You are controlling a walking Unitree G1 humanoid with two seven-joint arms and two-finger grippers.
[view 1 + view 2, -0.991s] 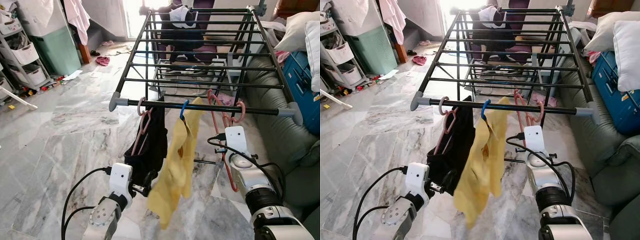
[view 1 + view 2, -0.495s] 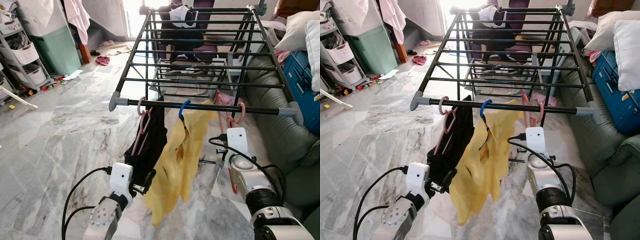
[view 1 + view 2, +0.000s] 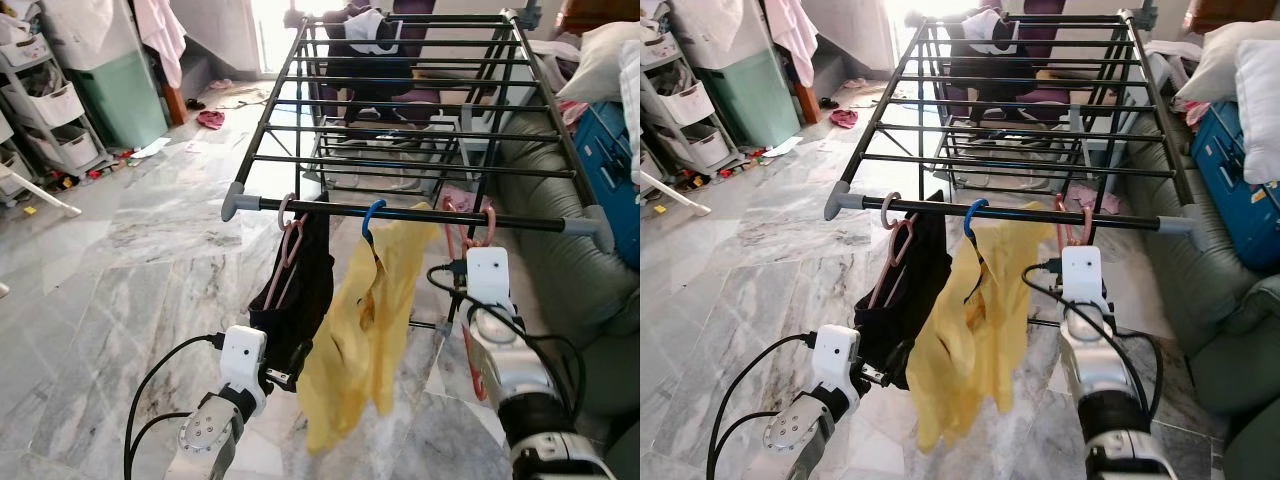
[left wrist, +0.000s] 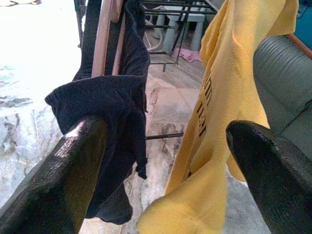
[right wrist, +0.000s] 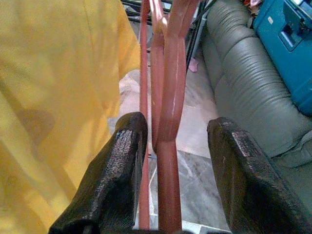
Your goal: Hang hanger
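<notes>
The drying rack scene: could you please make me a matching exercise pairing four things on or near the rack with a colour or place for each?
Things:
1. Shirt
2. Dark garment
3. Empty hanger
4. Sofa

Descriptions:
A. on a pink hanger
B. grey-green, beside the rack
C. yellow, on a blue hook
D. red, between the right gripper's fingers

Pairs: 1-C, 2-A, 3-D, 4-B

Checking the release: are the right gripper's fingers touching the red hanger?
Apart. The right wrist view shows the red hanger between both fingers, gaps either side.
</notes>
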